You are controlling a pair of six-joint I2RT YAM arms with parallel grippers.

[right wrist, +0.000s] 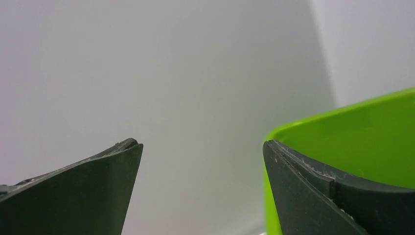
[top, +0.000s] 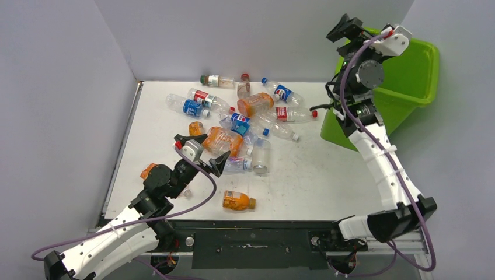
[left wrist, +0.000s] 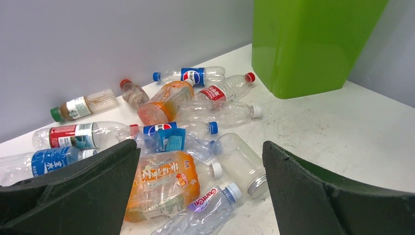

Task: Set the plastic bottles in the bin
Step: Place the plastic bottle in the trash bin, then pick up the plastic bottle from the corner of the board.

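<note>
Several plastic bottles (top: 245, 114) lie in a pile on the far middle of the white table. My left gripper (top: 204, 153) is open and empty, just in front of the pile. In the left wrist view my left gripper (left wrist: 200, 147) frames a crushed orange bottle (left wrist: 164, 188), a crushed clear bottle (left wrist: 205, 210) and a clear bottle with a silver cap (left wrist: 242, 164). One orange bottle (top: 238, 201) lies alone near the front. The lime-green bin (top: 408, 76) stands at the far right. My right gripper (top: 348, 27) is open and empty, raised by the bin's left rim (right wrist: 362, 132).
Grey walls enclose the table (top: 327, 175) at the back and on both sides. Another orange bottle (top: 148, 170) lies near the left edge, partly hidden by my left arm. The bin (left wrist: 308, 44) also shows in the left wrist view, beyond the pile.
</note>
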